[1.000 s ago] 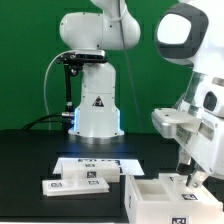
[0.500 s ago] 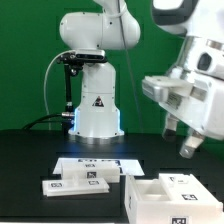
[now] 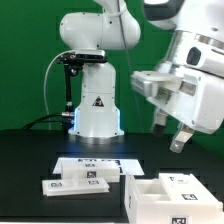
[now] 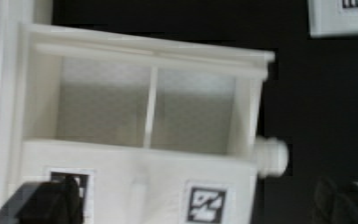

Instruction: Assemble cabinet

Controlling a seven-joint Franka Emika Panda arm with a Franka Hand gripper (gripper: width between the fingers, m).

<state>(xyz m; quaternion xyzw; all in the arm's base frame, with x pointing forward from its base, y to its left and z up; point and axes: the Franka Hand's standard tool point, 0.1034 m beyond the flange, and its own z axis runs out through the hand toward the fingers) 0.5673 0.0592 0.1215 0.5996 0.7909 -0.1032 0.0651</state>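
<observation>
**Q:** What is the state of the gripper [image 3: 177, 143]?

**A:** Released. In the wrist view both dark fingers [image 4: 34, 200] stand wide apart with nothing clamped between them and no contact with any part.

**Q:** Where is the cabinet box [image 3: 163, 194]?

**A:** It rests on the black table [image 3: 30, 150], at the exterior view's lower right. The gripper hangs above it, well apart. Two flat panels [image 3: 78, 184] lie to the exterior view's left, just before the marker board [image 3: 95, 161].
</observation>
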